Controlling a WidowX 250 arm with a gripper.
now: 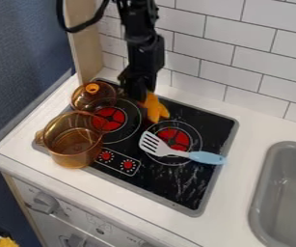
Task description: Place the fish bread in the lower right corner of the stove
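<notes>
fish bread (155,107), orange and tilted, sits right up against the gripper (138,96) at the back of the stove (205,195), and whether the gripper is closed on it or just beside it, i cannot tell. so, from the left now: a dark blue wall (21,53), and down in the bottom corner a bit of something yellow (6,242). next come the grey knobs (45,203) on the white front below the worktop (44,171). up on the stove's left side we have the amber see-through pot (73,153), upright, its handle out to the left, and just behind it the amber lid (84,100) with its orange knob on top. a wooden panel (87,43) rises behind those two. along we go to the left burner (111,119), red in the middle, two red dials (117,161) in front of it. then the black arm (139,36), coming down from the top edge to the gripper and the fish bread. right of them, the spatula (169,150), white slotted head over the right burner (178,136), pale blue handle reaching over the stove's right edge. white tiles (240,36) run behind, and far right, the grey sink (261,193) is set into the worktop.
</notes>
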